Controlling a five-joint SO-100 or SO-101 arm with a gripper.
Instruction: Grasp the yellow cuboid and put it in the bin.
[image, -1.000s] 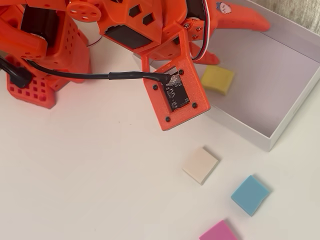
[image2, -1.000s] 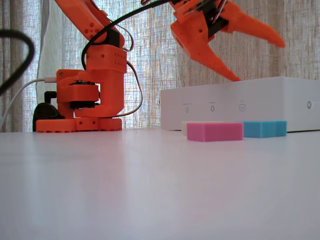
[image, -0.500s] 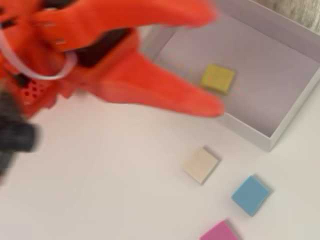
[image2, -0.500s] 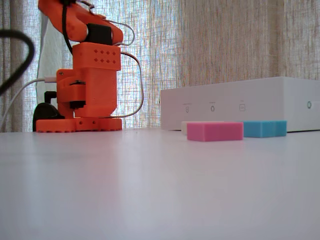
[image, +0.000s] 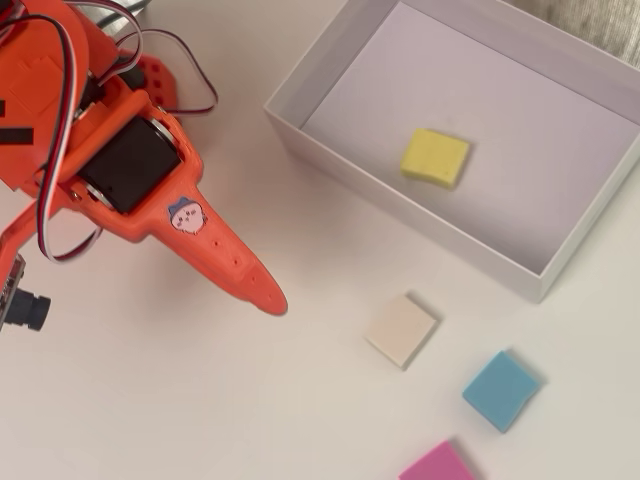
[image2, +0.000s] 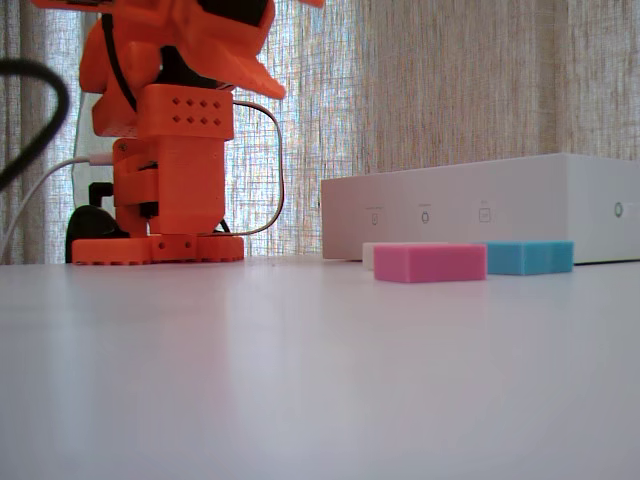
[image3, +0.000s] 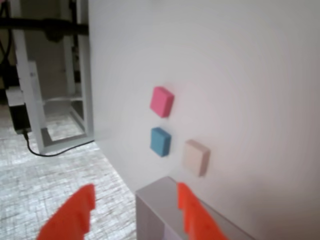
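Observation:
The yellow cuboid (image: 435, 157) lies flat on the floor of the bin (image: 330, 160), the big white box with low walls, apart from its walls. In the fixed view the bin (image2: 480, 215) shows only its outer wall and the cuboid is hidden. My orange gripper (image3: 134, 192) is open with nothing between its fingers. It is held in the air left of the bin, and its upper finger (image: 235, 265) points toward the table's middle. One corner of the bin (image3: 150, 212) shows between the fingers in the wrist view.
A cream block (image: 401, 330), a blue block (image: 501, 390) and a pink block (image: 438, 465) lie on the white table in front of the bin. The arm's base (image2: 170, 200) stands at the back left with cables beside it.
The open gripper that hung over the bin a second ago has swung left and back. It now sits high above the arm's base. The blocks have not moved.

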